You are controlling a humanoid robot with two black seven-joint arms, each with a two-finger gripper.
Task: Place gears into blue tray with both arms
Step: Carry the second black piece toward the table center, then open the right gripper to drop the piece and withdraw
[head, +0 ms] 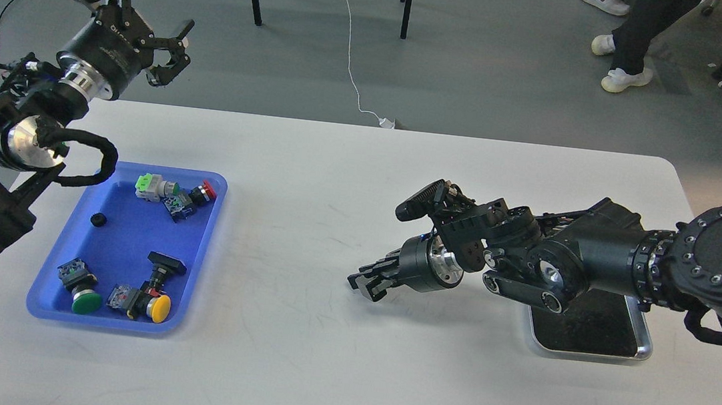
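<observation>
The blue tray point(123, 241) lies at the table's left. One small black gear point(98, 220) rests in its left half, among several push-button switches point(153, 305). My left gripper point(157, 0) is raised beyond the table's far left corner, above and behind the tray, open and empty. My right gripper point(362, 284) hovers low over the table's middle, pointing left, far from the blue tray. Its fingers are drawn together, and whether a gear sits between them is hidden.
A shiny steel tray point(644, 347) with a dark inside sits at the right, mostly covered by my right arm. Chair legs, cables and a person's feet are on the floor past the table's far edge.
</observation>
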